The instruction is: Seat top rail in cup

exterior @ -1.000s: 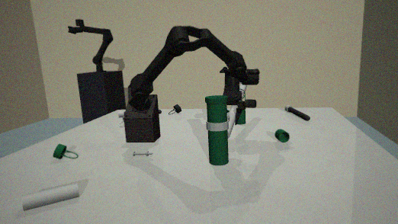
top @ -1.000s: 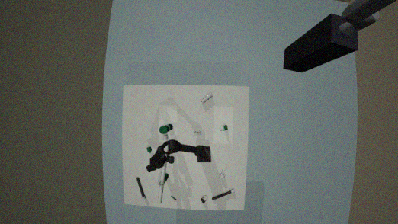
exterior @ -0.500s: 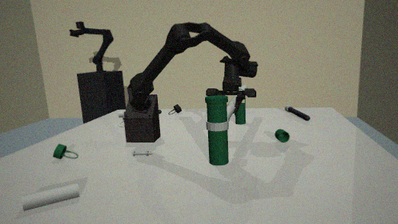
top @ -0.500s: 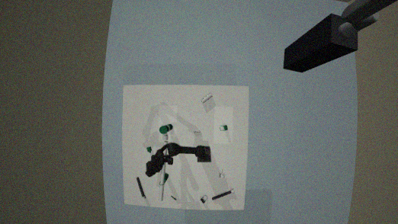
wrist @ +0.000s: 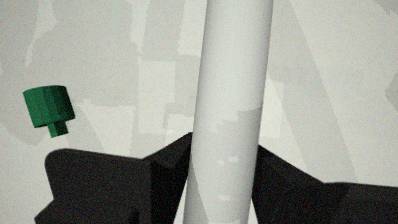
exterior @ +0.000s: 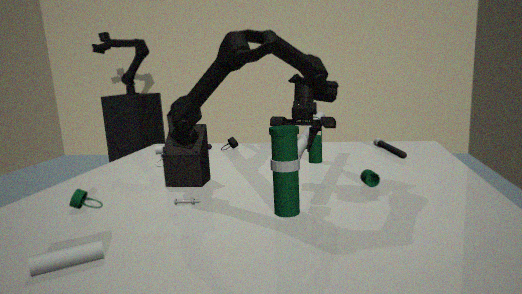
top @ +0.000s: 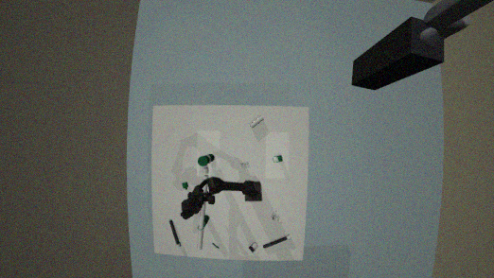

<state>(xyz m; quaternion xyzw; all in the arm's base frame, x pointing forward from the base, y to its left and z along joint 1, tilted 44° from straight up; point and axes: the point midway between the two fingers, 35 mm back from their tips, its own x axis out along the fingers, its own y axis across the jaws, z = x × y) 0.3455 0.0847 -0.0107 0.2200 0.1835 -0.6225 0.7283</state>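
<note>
The big green post (top: 203, 161) (exterior: 286, 192) stands upright, with its pale brace band (exterior: 285, 165) around it below the cap. The rail-end cup cannot be made out clearly. The pale rail (top: 202, 234) (exterior: 303, 143) (wrist: 232, 80) runs from behind the big post toward the smaller green post (top: 205, 219) (exterior: 316, 150); its far part looks higher in the exterior view. My gripper (exterior: 305, 136) (wrist: 218, 141) is shut on the rail, with a finger on each side. The rail's cut end is hidden, so its seating cannot be told.
A green cap (top: 185, 185) (exterior: 370, 178) (wrist: 49, 106) lies beside the rail. A ringed green cap (top: 279, 159) (exterior: 78, 199), a pale tube (top: 256, 121) (exterior: 67, 258), a bolt (exterior: 186, 201) and a black rod (top: 175, 233) (exterior: 391, 149) lie farther off.
</note>
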